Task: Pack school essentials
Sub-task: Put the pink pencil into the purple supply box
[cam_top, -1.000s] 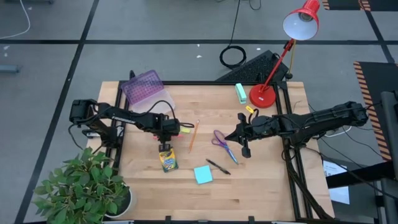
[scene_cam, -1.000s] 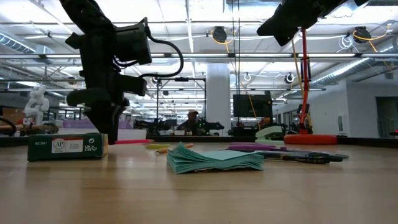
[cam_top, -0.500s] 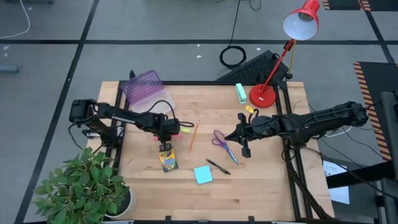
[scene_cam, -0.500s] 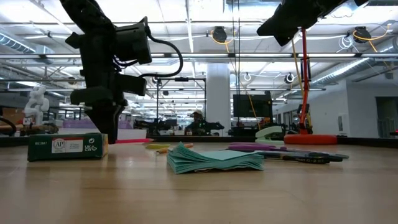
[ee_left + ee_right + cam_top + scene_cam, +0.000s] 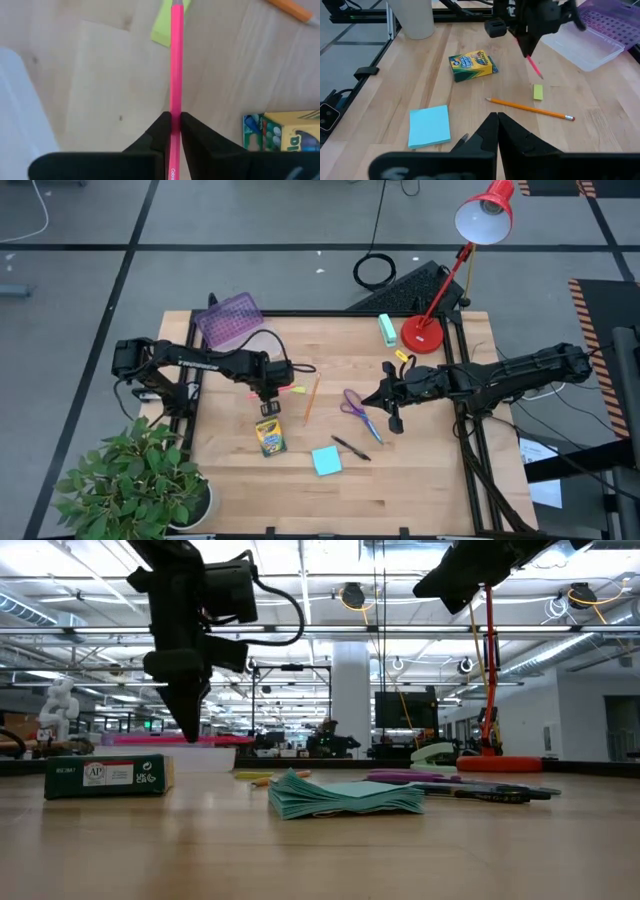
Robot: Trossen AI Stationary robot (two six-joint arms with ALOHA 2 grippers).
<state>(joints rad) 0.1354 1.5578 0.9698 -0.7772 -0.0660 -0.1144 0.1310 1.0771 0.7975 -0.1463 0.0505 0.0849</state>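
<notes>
My left gripper [image 5: 270,390] is shut on the pink pen [image 5: 150,740] and carries it above the table's left half. Under it on the wood lie the yellow-green crayon box [image 5: 269,437] and the tiny yellow eraser [image 5: 538,92]. The orange pencil [image 5: 311,398], the purple-handled scissors [image 5: 357,408], the black pen [image 5: 350,447] and the light-blue sticky-note pad [image 5: 325,461] lie flat near the middle. My right gripper [image 5: 367,398] hovers shut by the scissors and holds nothing. My left gripper pinches the pink pen's barrel [image 5: 175,107] between its two fingers. The fingers [image 5: 188,725] point down from above and lie across the pen. The pen hangs level and clear of the table, sticking out on both sides of the fingers.
A clear box with a purple lid [image 5: 232,320] stands at the far left corner. The mint-green block [image 5: 387,329] and the red desk lamp's base [image 5: 422,333] are at the far edge. A potted plant [image 5: 135,480] stands off the near left corner.
My left gripper has gone up and a little toward the far edge, staying shut on the pink pen. The pen has been lifted clear of the table and now hangs level above the crayon box's height.
</notes>
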